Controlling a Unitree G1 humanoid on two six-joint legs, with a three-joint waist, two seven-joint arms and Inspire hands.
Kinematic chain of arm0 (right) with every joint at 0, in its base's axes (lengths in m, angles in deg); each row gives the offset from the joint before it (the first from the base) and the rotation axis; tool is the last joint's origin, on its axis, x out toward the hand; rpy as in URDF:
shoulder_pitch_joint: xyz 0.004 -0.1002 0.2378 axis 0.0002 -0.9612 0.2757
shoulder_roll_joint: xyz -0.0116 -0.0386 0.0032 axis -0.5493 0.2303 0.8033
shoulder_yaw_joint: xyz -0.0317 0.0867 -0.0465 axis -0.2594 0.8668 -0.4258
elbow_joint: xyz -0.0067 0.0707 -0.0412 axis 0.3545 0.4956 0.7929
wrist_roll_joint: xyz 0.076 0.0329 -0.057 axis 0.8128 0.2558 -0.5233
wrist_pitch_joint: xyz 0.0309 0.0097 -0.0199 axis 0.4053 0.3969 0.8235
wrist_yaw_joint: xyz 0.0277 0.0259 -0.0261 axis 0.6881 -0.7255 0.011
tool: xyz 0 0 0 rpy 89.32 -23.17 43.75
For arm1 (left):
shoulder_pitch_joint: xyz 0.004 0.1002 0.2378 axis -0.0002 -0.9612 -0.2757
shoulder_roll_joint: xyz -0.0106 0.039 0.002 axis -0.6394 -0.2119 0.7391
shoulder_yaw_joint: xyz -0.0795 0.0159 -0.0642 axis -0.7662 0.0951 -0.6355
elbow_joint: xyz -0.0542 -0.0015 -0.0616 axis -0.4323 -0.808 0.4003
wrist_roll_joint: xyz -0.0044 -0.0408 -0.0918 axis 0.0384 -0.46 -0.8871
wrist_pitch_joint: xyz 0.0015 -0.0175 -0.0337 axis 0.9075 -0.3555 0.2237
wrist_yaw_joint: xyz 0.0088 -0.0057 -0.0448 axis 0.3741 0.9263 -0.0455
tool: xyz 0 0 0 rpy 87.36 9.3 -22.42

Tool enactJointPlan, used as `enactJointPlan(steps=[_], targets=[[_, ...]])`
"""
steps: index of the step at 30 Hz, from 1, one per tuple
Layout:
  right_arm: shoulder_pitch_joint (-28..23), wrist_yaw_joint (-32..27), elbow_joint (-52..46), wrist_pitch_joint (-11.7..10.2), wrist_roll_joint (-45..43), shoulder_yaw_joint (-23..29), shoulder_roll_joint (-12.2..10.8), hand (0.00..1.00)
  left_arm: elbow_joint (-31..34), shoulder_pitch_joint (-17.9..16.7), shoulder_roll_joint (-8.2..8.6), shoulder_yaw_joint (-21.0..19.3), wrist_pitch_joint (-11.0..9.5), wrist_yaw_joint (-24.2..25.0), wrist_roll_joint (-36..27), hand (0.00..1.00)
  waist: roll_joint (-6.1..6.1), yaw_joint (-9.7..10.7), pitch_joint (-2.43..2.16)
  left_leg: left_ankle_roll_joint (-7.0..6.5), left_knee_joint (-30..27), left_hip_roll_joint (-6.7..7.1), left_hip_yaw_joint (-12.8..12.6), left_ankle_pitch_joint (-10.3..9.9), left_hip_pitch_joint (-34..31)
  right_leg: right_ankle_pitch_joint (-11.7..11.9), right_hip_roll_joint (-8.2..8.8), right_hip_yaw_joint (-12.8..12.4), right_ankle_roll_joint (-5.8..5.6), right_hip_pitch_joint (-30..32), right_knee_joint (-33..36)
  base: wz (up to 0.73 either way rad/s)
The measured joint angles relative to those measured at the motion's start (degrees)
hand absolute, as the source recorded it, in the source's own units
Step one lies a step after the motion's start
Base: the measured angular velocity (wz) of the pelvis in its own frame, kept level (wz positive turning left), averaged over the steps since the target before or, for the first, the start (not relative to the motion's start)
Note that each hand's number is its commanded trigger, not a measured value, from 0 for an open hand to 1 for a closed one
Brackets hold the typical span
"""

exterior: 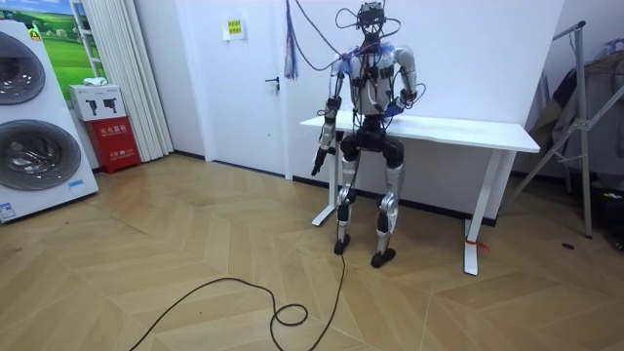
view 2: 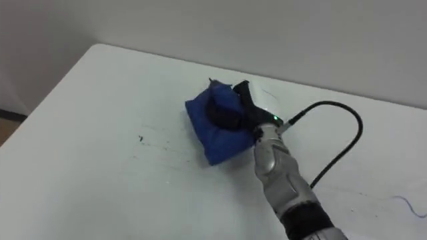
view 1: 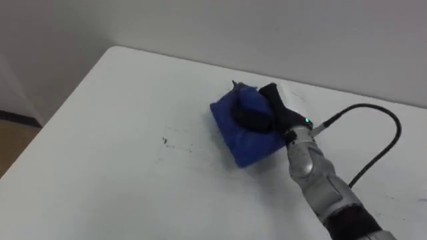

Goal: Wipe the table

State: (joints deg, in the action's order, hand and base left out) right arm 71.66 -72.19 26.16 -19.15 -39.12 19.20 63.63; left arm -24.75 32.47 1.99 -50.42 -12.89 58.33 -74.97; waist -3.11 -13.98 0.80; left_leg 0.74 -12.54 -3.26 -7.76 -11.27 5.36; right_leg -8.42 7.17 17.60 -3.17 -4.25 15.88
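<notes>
White bench (view 1: 100, 120) against plain wall (view 1: 267, 27). Mid-bench, blue cloth (view 1: 247, 143) with right hand (view 1: 257, 113) on top, fingers curled into it. Looks mid-wipe. Next up: pressed drag toward dark specks (view 1: 164, 141) at 9 o'clock of cloth. From room view: left hand (exterior: 316, 166) hanging idle at bench end, state unreadable. From eye views: grip and specks.

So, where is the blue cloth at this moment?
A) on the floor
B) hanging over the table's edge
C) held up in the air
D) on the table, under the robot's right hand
D: the blue cloth lies on the white table, with the right hand resting on top of it.
</notes>
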Motion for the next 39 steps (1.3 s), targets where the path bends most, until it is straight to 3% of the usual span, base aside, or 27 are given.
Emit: enactJointPlan(steps=[2,4,5,6,7,8,9,11,14,15,16,17,18,19,20,21,22,24,25,26,27,31,32,33,34,35,39], targets=[[-5.18,-5.73,1.51,-4.18,0.4,3.49,0.67,1.0,-0.08,-0.48,-0.54,-2.18,-0.28,0.11,-0.06,0.0,0.22,1.9,0.09,-0.1,-0.86,0.05,-0.99,-0.06,0.77,-0.06,1.33,0.53,-0.18,-0.38,1.55,-0.04],[-7.24,-9.55,3.5,-5.71,1.04,6.17,2.2,1.0,-0.66,-0.21,-1.58,-4.5,-1.29,-0.08,0.02,0.0,0.6,4.6,-0.07,-0.95,-0.88,-0.55,-1.91,-0.64,0.93,-0.63,1.56,-0.11,-1.72,0.45,3.45,-0.22],[-9.65,-12.53,4.51,-6.25,2.82,9.2,4.02,1.0,-1.33,0.34,-2.39,-6.14,-2.52,-0.14,0.01,0.0,1.16,5.54,-0.38,-1.35,-0.9,-1.22,-3.13,-2.08,1.01,-1.81,3.66,0.05,-2.64,1.47,7.49,-0.04],[-13.07,-15.26,5.41,-6.29,5.59,12.16,6.18,1.0,-0.95,0.33,-3.49,-7.95,-3.89,-0.18,0.27,0.0,0.96,6.62,-0.58,-1.08,-1.34,-1.42,-3.45,-3.38,1.45,-2.72,7.58,0.11,-3.36,1.51,9.99,0.0],[-15.28,-16.33,5.75,-6.29,6.73,13.95,7.31,1.0,-0.9,0.31,-3.9,-9.2,-4.47,-0.24,0.49,0.0,1.02,6.99,-0.72,-0.78,-1.83,-1.99,-4.11,-3.98,1.84,-2.85,9.24,-0.11,-3.48,1.32,10.26,-0.05],[-18.99,-18.06,6.54,-6.28,9.77,17.41,9.04,1.0,-0.82,-0.11,-4.74,-10.79,-4.84,-0.63,0.52,0.0,1.47,7.27,-1.07,0.12,-3.38,-3.56,-4.93,-5.01,2.07,-2.65,11.64,-0.59,-3.68,1.29,9.78,-0.22],[-21.8,-19.04,7.24,-6.28,11.44,20.54,9.97,1.0,-0.82,-0.37,-5.54,-11.3,-4.86,-1.23,0.53,0.0,1.42,8.18,-1.15,1.11,-4.86,-5.15,-4.69,-5.7,1.71,-2.2,13.2,-1.08,-3.62,1.36,7.79,-0.22],[-25.49,-19.22,7.41,-6.11,13.49,25.35,10.37,1.0,-0.84,-0.85,-6.85,-12.12,-4.82,-1.32,0.43,0.0,0.97,9.77,-1.41,3.03,-6.37,-7.65,-3.68,-6.02,1.08,0.1,14.05,-1.71,-3.54,0.5,2.51,0.0],[-28.05,-19.15,4.72,-4.8,14.12,26.98,9.63,1.0,-0.8,0.29,-7.09,-11.8,-4.72,-1.14,0.29,0.0,0.64,11.1,-1.48,7.4,-7.37,-12.52,-2.9,-5.56,1.26,5.4,13.26,-1.39,-3.92,-0.58,-2.5,-0.08],[-27.31,-18.57,1.64,-2.7,13.29,25.97,8.5,1.0,-0.78,1.72,-6.78,-11.68,-4.7,-1.09,-0.16,0.0,0.43,10.48,-1.47,9.55,-7.4,-14.98,-3.22,-4.89,1.26,6.03,11.57,-1.05,-3.9,0.4,-1.25,-0.34],[-26.31,-18.33,0.16,-1.55,12.32,24.85,8.02,1.0,-0.79,1.96,-6.63,-11.36,-4.71,-1.16,-0.25,0.0,0.27,9.77,-1.42,10.8,-7.2,-16.15,-3.66,-4.37,1.26,6.0,10.69,-0.79,-3.87,1.5,0.42,-0.65],[-23.36,-16.75,-3.35,0.75,10.32,21.88,6.93,1.0,-0.78,2.91,-6.5,-10.51,-4.97,-1.36,-0.2,0.0,-0.07,7.71,-1.4,12.43,-7.2,-18.14,-4.99,-3.58,1.25,4.9,8.52,1.26,-4.77,4.09,4.3,-0.85],[-21.32,-15.48,-5.16,1.95,8.75,19.79,6.59,1.0,-1.23,3.39,-5.72,-9.73,-5.18,-1.54,-0.16,0.0,0.71,6.53,-1.39,12.35,-7.45,-19.65,-4.62,-3.42,1.15,2.47,7.5,2.85,-5.69,5.32,5.87,-0.98],[-16.99,-12.36,-8.12,4.36,4.48,15.2,5.45,1.0,-1.57,4.17,-4.35,-7.66,-4.97,-1.57,-0.06,0.0,1.16,5.53,-1.51,9.02,-8.18,-22.15,-4.29,-1.14,0.03,0.06,5.66,4.39,-2.57,8.29,9.8,-0.44],[-12.35,-9.39,-9.66,5.4,1.0,9.66,4.43,1.0,-1.53,5.04,-3.2,-5.44,-4.93,-1.27,-0.03,0.0,0.78,5.32,-1.21,7.0,-9.74,-21.95,-4.3,1.46,-2.54,-1.82,4.57,4.36,-0.96,9.57,11.08,-0.04],[-7.41,-6.48,-9.76,5.5,-1.66,5.03,3.83,1.0,-1.56,5.51,-1.99,-3.92,-4.94,-1.22,-0.25,0.0,0.35,4.47,-0.67,6.76,-12.13,-20.41,-4.13,0.93,-5.0,-2.67,3.88,4.71,0.38,9.84,10.94,0.21],[-4.96,-5.07,-9.99,5.41,-1.93,3.1,2.98,1.0,-1.59,5.67,-1.57,-3.32,-4.98,-1.22,-0.16,0.0,0.89,3.7,-0.77,6.68,-13.52,-19.08,-3.59,0.38,-6.23,-3.06,3.42,5.01,1.1,10.02,10.8,0.12],[2.31,-1.44,-9.71,3.64,-1.82,-1.36,1.23,1.0,-1.11,5.15,-0.46,-1.86,-4.1,-1.19,-0.14,0.0,1.22,0.97,-0.15,5.22,-16.71,-12.4,-1.81,-1.64,-10.23,-3.66,2.27,6.9,2.83,9.65,9.21,0.24],[3.24,-0.61,-9.59,3.27,-1.55,-1.9,1.22,1.0,-0.6,4.68,-0.26,-1.85,-3.69,-1.14,-0.16,0.0,1.33,0.33,-0.13,4.93,-16.12,-10.24,-1.3,-1.96,-10.74,-3.52,2.14,7.16,3.25,9.23,8.69,0.32],[4.02,0.75,-9.39,2.84,-1.44,-2.17,1.23,1.0,0.62,2.49,-0.05,-1.84,-2.68,-1.09,-0.2,0.0,1.53,-0.7,-0.24,4.12,-13.62,-6.08,-1.25,-2.42,-10.27,-3.58,1.76,7.09,3.37,8.46,7.51,0.38],[3.53,1.14,-8.85,2.61,-1.64,-1.85,1.32,1.0,0.77,0.8,-0.21,-2.17,-1.35,-1.05,-0.4,0.0,1.94,-0.75,-0.06,2.19,-10.58,-3.37,-0.6,-1.96,-9.07,-3.5,1.17,7.14,3.29,7.75,6.01,0.35],[-2.32,0.41,-4.29,0.56,-4.22,0.77,2.98,1.0,0.84,-2.25,-0.1,-4.55,-0.03,-1.0,-1.12,0.0,2.2,-0.34,-0.18,2.56,-3.35,-2.22,0.21,0.67,-6.29,-2.35,-0.24,7.02,3.41,6.17,2.12,0.14],[-6.78,-3.03,-4.79,-3.03,-4.95,3.64,4.1,1.0,0.81,-2.68,0.04,-5.81,-0.2,-0.96,-1.07,0.0,2.19,0.62,-0.41,2.48,-1.59,-1.92,0.33,1.11,-5.41,-1.98,-0.24,7.45,3.47,5.14,1.07,0.11],[-8.35,-4.14,-4.78,-4.34,-5.41,4.66,4.71,1.0,0.8,-3.16,0.01,-6.49,-0.27,-0.96,-1.07,0.0,2.57,1.52,-0.47,2.46,-0.87,-1.79,0.44,1.29,-5.02,-1.91,-0.26,7.68,3.35,4.56,0.53,0.2],[-11.76,-6.42,-4.79,-6.58,-5.21,6.77,6.21,1.0,0.82,-3.67,-0.03,-8.57,-0.6,-0.97,-1.05,0.0,2.27,3.38,-1.17,2.3,0.0,-1.47,0.91,1.52,-4.63,-1.85,-0.12,8.38,3.13,3.49,-0.27,0.34],[-14.88,-8.94,-4.77,-8.27,-5.21,10.64,7.27,1.0,0.86,-3.52,-0.09,-10.47,-0.97,-1.06,-0.76,0.0,1.99,5.64,-1.06,1.98,0.76,-1.02,1.91,1.96,-4.36,-1.57,0.11,9.61,2.7,2.41,-1.19,0.43],[-24.75,-14.64,-3.18,-8.97,-4.2,19.17,9.04,1.0,4.52,-2.35,-0.94,-13.27,-2.7,-1.17,1.02,0.0,0.49,8.52,-1.85,0.93,2.21,0.46,3.51,2.62,-2.24,-0.33,0.75,11.71,1.17,-1.47,-3.63,0.29]])
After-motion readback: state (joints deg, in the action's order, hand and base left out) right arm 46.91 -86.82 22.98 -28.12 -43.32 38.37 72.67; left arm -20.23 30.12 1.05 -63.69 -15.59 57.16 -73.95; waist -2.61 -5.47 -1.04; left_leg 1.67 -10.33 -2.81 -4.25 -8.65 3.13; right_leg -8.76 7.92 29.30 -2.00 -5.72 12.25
